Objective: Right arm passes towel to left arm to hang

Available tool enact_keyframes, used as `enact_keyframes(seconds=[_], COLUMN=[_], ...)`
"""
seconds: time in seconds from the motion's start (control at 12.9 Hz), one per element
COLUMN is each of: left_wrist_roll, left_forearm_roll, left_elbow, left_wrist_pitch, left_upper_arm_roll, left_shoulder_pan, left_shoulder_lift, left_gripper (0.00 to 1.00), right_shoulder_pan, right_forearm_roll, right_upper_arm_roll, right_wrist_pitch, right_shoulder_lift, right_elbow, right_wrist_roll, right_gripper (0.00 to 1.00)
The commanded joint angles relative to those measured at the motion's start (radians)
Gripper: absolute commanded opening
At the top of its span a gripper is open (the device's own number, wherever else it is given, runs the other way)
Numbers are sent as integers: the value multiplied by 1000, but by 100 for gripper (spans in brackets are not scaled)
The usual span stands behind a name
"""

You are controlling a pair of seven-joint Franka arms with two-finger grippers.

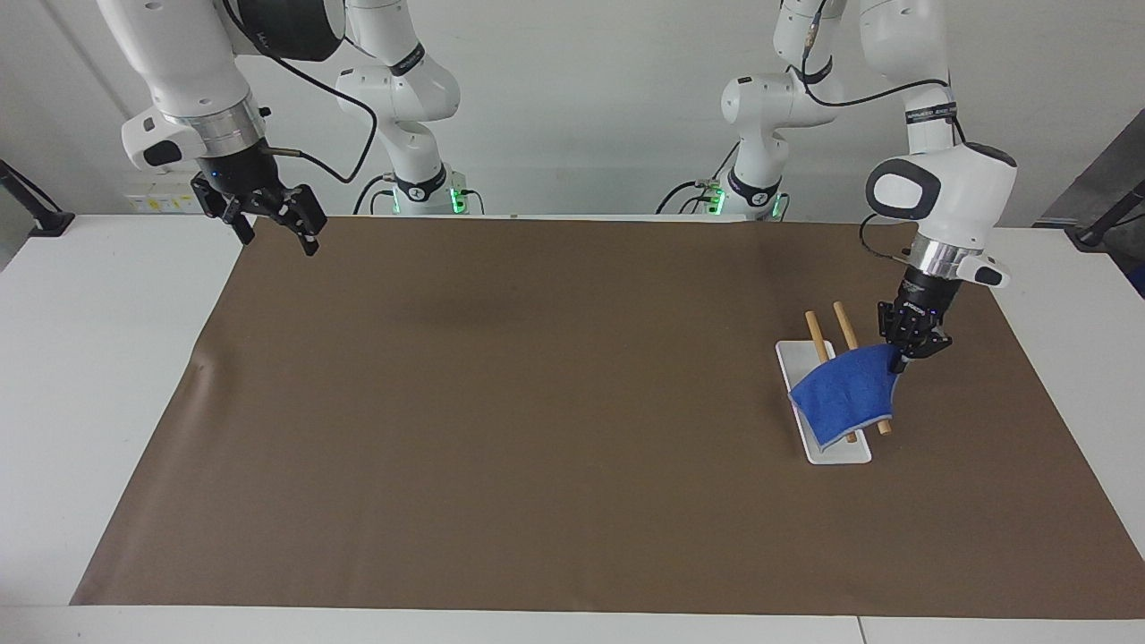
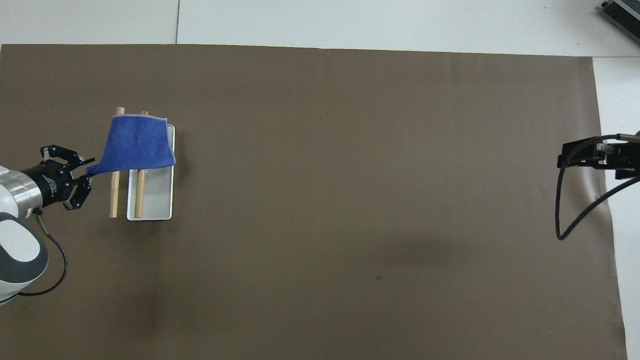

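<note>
Item, towel (image 1: 845, 396): I see it draped over rack (image 1: 823, 413) rods, corner at left gripper (image 1: 911, 343), jaw state indiscernible; right gripper (image 1: 268, 222) spread, waiting; release remains.

Counted on the table
Two arms, each with one gripper; one blue towel (image 1: 844, 398); two wooden rods (image 1: 817, 335); one white base plate (image 1: 837, 452); one brown mat (image 1: 537, 429).
</note>
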Motion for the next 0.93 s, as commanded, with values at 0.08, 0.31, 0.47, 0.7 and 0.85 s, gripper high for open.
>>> enact_keyframes(seconds=[0.08,0.31,0.47,0.7,0.85], left_wrist_roll=[17,13,15,18,23], left_forearm_roll=[-10,-10,9,203,295], left_elbow=[30,160,284,464,571], left_wrist_pitch=[-2,-49,-200,-455,-599], left_upper_arm_roll=[7,7,44,69,67], left_shoulder_pan=[-4,-4,-4,-4,-4], left_shoulder_lift=[-9,40,60,65,54], left_gripper=[95,96,95,95,95], right_shoulder_pan=[-8,0,2,5,12], right_forearm_roll=[5,2,5,7,7], right_upper_arm_roll=[-14,-23,-21,-20,-20], right_wrist_pitch=[-86,-97,-91,-94,-94], right_shoulder_lift=[26,20,0,0,0], right_elbow=[66,63,22,22,22], right_wrist_roll=[-55,-56,-57,-60,-60], right_gripper=[100,100,100,100,100])
